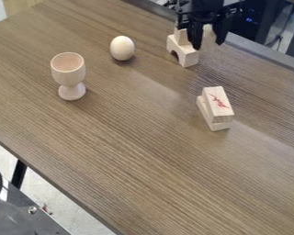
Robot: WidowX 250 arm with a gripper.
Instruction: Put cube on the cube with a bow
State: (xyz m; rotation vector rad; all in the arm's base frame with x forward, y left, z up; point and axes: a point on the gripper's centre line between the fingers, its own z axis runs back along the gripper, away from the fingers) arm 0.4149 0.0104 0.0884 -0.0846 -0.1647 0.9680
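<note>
Gripper [208, 45]: I am low at the far edge of the tabletop [131, 160]; whether I am clamped on the pale block or merely around it, I cannot tell.
Pale block [208, 36]: beside the arched block, within my reach; probably the cube to be placed. I judge the step to be lining it up.
Arched block [187, 56]: likely the "cube with a bow", standing on the tabletop with a smaller block [181, 36] on its top. Next I need a level carry and gentle lowering over the arch, without nudging what sits there.
Hard to make out: my own dark body covers part of the blocks; the pale block's underside and any contact with the arched block are unclear.
</note>
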